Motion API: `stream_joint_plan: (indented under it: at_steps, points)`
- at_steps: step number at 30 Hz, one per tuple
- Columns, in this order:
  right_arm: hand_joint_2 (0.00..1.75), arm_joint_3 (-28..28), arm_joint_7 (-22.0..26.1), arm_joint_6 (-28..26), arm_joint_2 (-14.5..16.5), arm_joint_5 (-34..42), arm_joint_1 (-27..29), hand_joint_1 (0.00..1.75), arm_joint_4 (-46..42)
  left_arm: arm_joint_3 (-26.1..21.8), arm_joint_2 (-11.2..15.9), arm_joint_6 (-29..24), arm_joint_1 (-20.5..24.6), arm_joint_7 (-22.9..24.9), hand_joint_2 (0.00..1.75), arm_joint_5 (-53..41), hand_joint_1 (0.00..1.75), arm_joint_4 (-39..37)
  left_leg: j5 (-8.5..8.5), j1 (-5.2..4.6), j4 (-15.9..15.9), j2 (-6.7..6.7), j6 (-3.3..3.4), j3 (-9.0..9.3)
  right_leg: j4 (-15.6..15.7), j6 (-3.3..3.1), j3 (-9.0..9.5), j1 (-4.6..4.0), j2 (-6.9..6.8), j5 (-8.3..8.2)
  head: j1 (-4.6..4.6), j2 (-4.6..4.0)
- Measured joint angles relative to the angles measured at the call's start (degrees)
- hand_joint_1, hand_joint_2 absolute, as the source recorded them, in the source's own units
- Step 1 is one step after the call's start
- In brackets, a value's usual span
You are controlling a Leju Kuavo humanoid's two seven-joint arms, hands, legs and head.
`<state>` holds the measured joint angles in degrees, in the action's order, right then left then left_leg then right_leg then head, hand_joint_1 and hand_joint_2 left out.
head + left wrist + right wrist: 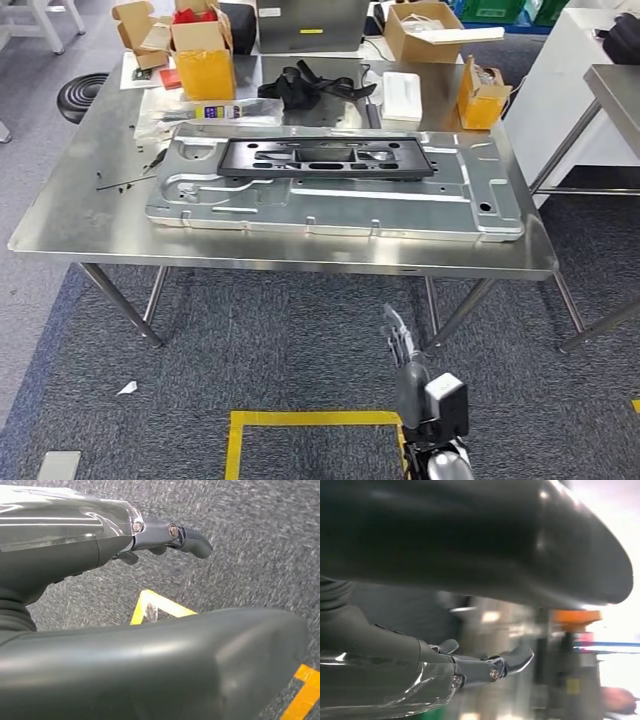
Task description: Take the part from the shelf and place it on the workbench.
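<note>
A long black plastic part lies flat on a large silver metal panel, which rests on the steel workbench. My right hand hangs low in front of the workbench's near edge, below the tabletop, with its fingers stretched out and nothing in them. The right wrist view shows the same hand with straight fingers against a blurred background. In the left wrist view my left hand is over grey carpet, fingers extended and holding nothing.
Open cardboard boxes, a small yellow box, a white box and a black strap crowd the back of the workbench. A black stool stands at the left, another table at the right. Yellow tape marks the carpet.
</note>
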<state>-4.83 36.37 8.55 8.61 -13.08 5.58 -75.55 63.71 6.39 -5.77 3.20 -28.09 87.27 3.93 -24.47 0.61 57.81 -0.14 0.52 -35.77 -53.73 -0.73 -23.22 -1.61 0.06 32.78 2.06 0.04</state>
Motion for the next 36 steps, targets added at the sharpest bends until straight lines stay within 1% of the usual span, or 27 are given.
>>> stream_joint_plan:
  at_steps: [2, 3, 4, 6, 7, 8, 9, 10, 11, 13, 14, 18, 19, 20, 21, 22, 23, 24, 25, 26, 27, 29, 31, 32, 34, 35, 36]
  points:
    - [0.0, 1.4, 0.1, -3.4, 0.0, -3.1, -1.4, 0.0, 7.2, -0.2, -0.2, 0.0, -0.1, -0.2, 0.0, 0.0, 0.0, -0.1, 0.38, 0.08, -0.1, -0.04, -0.64, -0.58, 1.1, -0.41, -0.43, 0.1, -0.19, -0.86, 0.02, 0.0]
    - [0.0, 2.2, 0.4, -5.6, 0.0, -5.0, -2.2, 0.0, 11.1, -0.3, -0.4, 0.1, -0.2, -0.3, 0.0, 0.0, 0.0, -0.2, -0.81, 0.06, 0.6, -0.08, -0.87, -1.05, 1.4, -0.81, -0.93, 0.24, -0.33, -1.57, 0.05, 0.0]
    - [0.0, 3.1, 0.8, -8.0, 0.0, -7.2, -3.2, 0.0, 15.5, -0.3, -0.5, 0.1, -0.2, -0.4, 0.0, 0.0, 0.0, -0.2, -3.04, 0.04, 2.3, -0.12, -1.05, -1.7, 1.6, -1.16, -1.61, 0.39, -0.49, -2.34, 0.08, 0.0]
    - [0.0, 5.1, 1.2, -12.4, -0.1, -11.0, -5.4, 0.0, 25.1, -0.4, -0.8, 0.3, -0.2, -0.6, 0.0, 0.0, 0.0, -0.3, -8.78, 0.13, 8.7, -0.11, -1.4, -3.27, 1.3, -1.54, -3.33, 0.43, -0.72, -3.53, 0.12, 0.0]
    - [0.0, 6.2, 1.0, -13.6, -0.3, -12.0, -6.3, 0.0, 29.8, -0.4, -0.9, 0.5, -0.2, -0.6, 0.0, 0.0, 0.0, -0.3, -10.39, 0.21, 12.3, -0.11, -1.63, -3.8, 0.9, -1.52, -4.25, 0.42, -0.87, -3.99, 0.11, 0.0]
    - [0.0, 7.4, 0.4, -14.6, -0.6, -12.7, -7.0, 0.0, 34.4, -0.4, -1.0, 0.6, -0.2, -0.7, 0.0, 0.0, 0.0, -0.3, -10.56, 0.32, 14.9, -0.1, -1.88, -3.83, 0.5, -1.43, -5.22, 0.42, -1.03, -4.42, 0.11, 0.0]
    - [0.0, 8.5, -0.4, -15.6, -0.9, -13.2, -7.5, 0.0, 38.6, -0.4, -1.1, 0.8, -0.2, -0.7, 0.0, 0.0, 0.0, -0.3, -9.43, 0.48, 15.9, -0.09, -2.11, -3.13, 0.0, -1.29, -6.25, 0.47, -1.18, -4.77, 0.11, 0.0]
    - [0.0, 9.6, -1.6, -16.6, -1.2, -13.9, -7.8, 0.0, 42.3, -0.4, -1.2, 0.8, -0.2, -0.7, 0.0, 0.0, 0.0, -0.3, -7.69, 0.69, 15.0, -0.08, -2.31, -1.52, -0.7, -1.1, -7.33, 0.54, -1.27, -5.06, 0.1, 0.0]
    - [0.0, 10.4, -3.1, -17.8, -1.6, -14.5, -8.0, 0.0, 45.7, -0.4, -1.3, 0.8, -0.1, -0.7, 0.0, 0.0, 0.0, -0.3, -6.33, 0.91, 12.2, -0.07, -2.46, 0.97, -1.5, -0.89, -8.39, 0.6, -1.32, -5.27, 0.1, 0.0]
    - [0.0, 11.1, -5.3, -19.3, -2.2, -15.2, -8.1, 0.0, 49.6, -0.4, -1.5, 0.9, -0.1, -0.7, 0.0, 0.0, 0.0, -0.3, -5.68, 1.19, 6.5, -0.07, -2.58, 5.41, -2.7, -0.58, -9.85, 0.68, -1.33, -5.47, 0.11, 0.0]
    - [0.0, 11.3, -5.8, -19.5, -2.4, -15.3, -8.1, 0.0, 50.5, -0.4, -1.6, 0.9, 0.0, -0.7, 0.0, 0.0, 0.0, -0.3, -6.01, 1.25, 4.9, -0.07, -2.58, 6.6, -3.0, -0.51, -10.15, 0.68, -1.33, -5.49, 0.12, 0.0]
    - [0.0, 11.5, -6.5, -19.5, -2.6, -15.2, -8.1, 0.0, 51.3, -0.4, -1.6, 0.9, 0.0, -0.7, 0.0, 0.0, 0.0, -0.4, -6.71, 1.16, 2.8, -0.09, -2.53, 7.84, -3.6, -0.38, -10.55, 0.54, -1.31, -5.47, 0.11, 0.0]
    - [0.0, 12.1, -8.4, -19.6, -2.9, -15.2, -7.9, 0.0, 53.0, -0.4, -1.7, 0.9, 0.1, -0.7, 0.0, 0.0, 0.0, -0.4, -7.29, 1.03, 1.7, -0.11, -2.24, 8.25, -3.9, 0.0, -11.02, 0.51, -1.28, -5.8, 0.09, 0.0]
    - [0.0, 12.8, -12.1, -19.4, -3.5, -15.3, -7.5, 0.0, 55.3, -0.3, -1.8, 1.0, 0.1, -0.7, 0.0, 0.0, 0.0, -0.4, -7.44, 1.0, 0.5, -0.04, -1.42, 8.16, -4.9, 0.68, -11.78, 0.57, -1.09, -5.0, 0.03, 0.0]
    - [0.0, 13.6, -16.2, -19.1, -4.0, -15.5, -7.1, 0.0, 57.6, -0.2, -2.0, 1.0, 0.2, -0.6, 0.0, 0.0, 0.0, -0.4, -7.3, 0.99, -0.1, 0.05, -0.56, 7.59, -6.4, 1.38, -12.58, 0.74, -0.9, -3.35, -0.04, 0.0]
    - [0.0, 14.4, -20.9, -18.7, -4.6, -15.8, -6.7, 0.0, 59.9, 0.1, -2.1, 1.0, 0.2, -0.6, 0.0, 0.0, 0.0, -0.5, -6.86, 0.99, -0.3, 0.15, 0.28, 6.68, -9.0, 2.15, -13.57, 0.96, -0.7, -0.91, -0.09, 0.0]
    - [0.0, 14.8, -24.4, -18.1, -5.0, -16.1, -6.4, 0.0, 61.2, 0.3, -2.2, 1.1, 0.2, -0.5, 0.0, 0.0, 0.0, -0.5, -5.98, 1.02, -0.4, 0.28, 0.87, 5.69, -12.5, 2.64, -14.43, 1.19, -0.52, 2.29, -0.14, 0.0]
    - [0.0, 15.0, -26.3, -17.6, -5.1, -16.3, -6.3, 0.0, 61.8, 0.4, -2.2, 1.1, 0.2, -0.5, 0.0, 0.0, 0.0, -0.5, -5.36, 0.95, -0.3, 0.35, 0.92, 4.95, -16.1, 2.86, -14.96, 1.38, -0.51, 4.32, -0.16, 0.0]
    - [0.0, 15.2, -27.8, -17.2, -5.2, -16.3, -6.3, 0.0, 62.3, 0.6, -2.2, 1.2, 0.2, -0.4, 0.0, 0.0, 0.0, -0.5, -4.74, 0.9, -0.3, 0.43, 0.94, 4.19, -18.9, 3.05, -15.04, 1.54, -0.5, 5.06, -0.16, 0.0]
    - [0.0, 15.4, -28.7, -17.0, -5.2, -16.3, -6.3, 0.0, 62.7, 0.7, -2.2, 1.2, 0.2, -0.4, 0.0, 0.0, 0.0, -0.6, -4.14, 0.85, -0.3, 0.5, 0.89, 3.44, -20.0, 3.17, -14.38, 1.64, -0.48, 4.48, -0.17, 0.0]
    - [0.0, 15.5, -29.3, -16.7, -5.3, -16.3, -6.2, 0.0, 63.0, 0.7, -2.2, 1.3, 0.2, -0.4, 0.0, 0.0, 0.0, -0.6, -3.57, 0.82, -0.2, 0.55, 0.8, 2.72, -19.1, 3.2, -12.76, 1.69, -0.45, 2.94, -0.16, 0.0]
    - [0.0, 15.9, -29.8, -16.3, -5.4, -16.1, -6.4, 0.0, 63.3, 1.0, -2.2, 1.4, 0.3, -0.4, 0.0, 0.0, 0.0, -0.6, -2.46, 0.76, -0.2, 0.55, 0.51, 1.54, -11.7, 2.81, -6.78, 1.64, -0.25, 0.29, -0.16, 0.0]
    - [0.0, 16.3, -29.8, -15.9, -5.5, -15.9, -6.5, 0.0, 63.5, 1.2, -2.2, 1.4, 0.4, -0.4, 0.0, 0.0, 0.0, -0.6, -1.4, 0.6, -0.1, 0.54, 0.03, 0.85, -2.6, 2.02, -0.55, 1.4, -0.01, 0.12, -0.17, 0.0]
    - [0.0, 16.5, -29.8, -15.7, -5.5, -15.8, -6.6, 0.0, 63.6, 1.3, -2.2, 1.5, 0.4, -0.4, 0.0, 0.0, 0.0, -0.6, -0.83, 0.57, -0.2, 0.55, -0.29, 0.62, 0.0, 1.64, 1.02, 1.26, 0.09, 0.42, -0.17, 0.0]
    - [0.0, 16.9, -29.6, -15.3, -5.5, -15.6, -6.6, 0.0, 63.7, 1.5, -2.2, 1.6, 0.4, -0.4, 0.0, 0.0, 0.0, -0.7, 0.08, 0.62, -0.5, 0.55, -0.98, 0.24, 1.3, 0.92, 1.09, 1.24, 0.02, -0.09, -0.15, 0.0]
    - [0.0, 17.0, -29.4, -15.1, -5.5, -15.5, -6.7, 0.0, 63.8, 1.6, -2.1, 1.7, 0.3, -0.4, 0.0, 0.0, 0.0, -0.8, -0.55, 0.66, -0.2, 0.55, -1.23, -0.05, 1.4, 0.42, 0.54, 1.3, -0.14, -0.72, -0.13, 0.0]
    - [0.0, 17.2, -29.4, -14.9, -5.5, -15.4, -6.7, 0.0, 63.9, 1.7, -2.1, 1.8, 0.2, -0.4, 0.0, 0.0, 0.0, -0.8, -2.31, 0.66, 1.0, 0.53, -1.4, -0.5, 1.4, -0.08, -0.08, 1.36, -0.34, -1.41, -0.08, 0.0]
